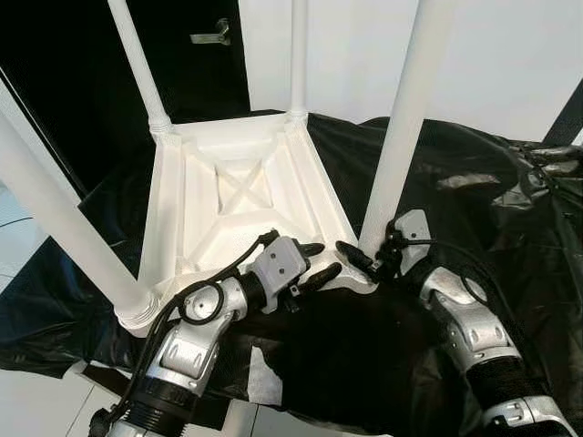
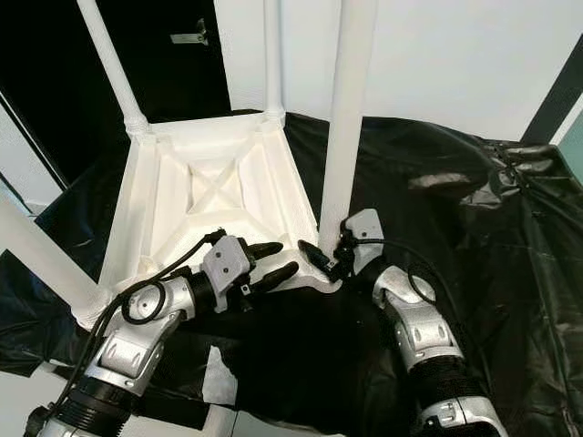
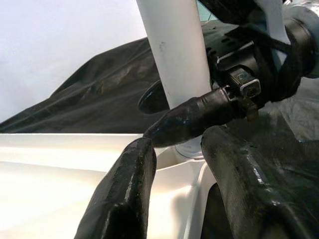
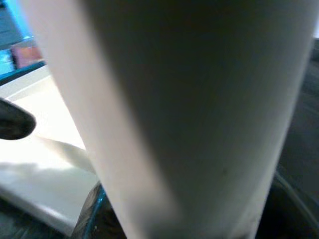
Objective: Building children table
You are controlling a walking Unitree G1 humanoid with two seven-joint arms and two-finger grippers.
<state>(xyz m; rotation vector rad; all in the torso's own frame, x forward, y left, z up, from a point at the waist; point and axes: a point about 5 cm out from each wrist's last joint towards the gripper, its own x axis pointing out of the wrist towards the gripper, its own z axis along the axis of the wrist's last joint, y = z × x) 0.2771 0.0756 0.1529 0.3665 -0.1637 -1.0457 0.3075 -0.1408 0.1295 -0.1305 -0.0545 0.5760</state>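
Two tools at the upturned table (image 1: 239, 196) — right tool (image 1: 363, 258) pinching a leg (image 1: 405, 118), left tool (image 1: 319, 261) spread.

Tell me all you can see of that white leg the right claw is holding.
The white table leg is a smooth round tube, plastic by its look, standing upright in the near right corner of the upturned white tabletop. The right gripper closes around its base; the left gripper sits open just beside it.
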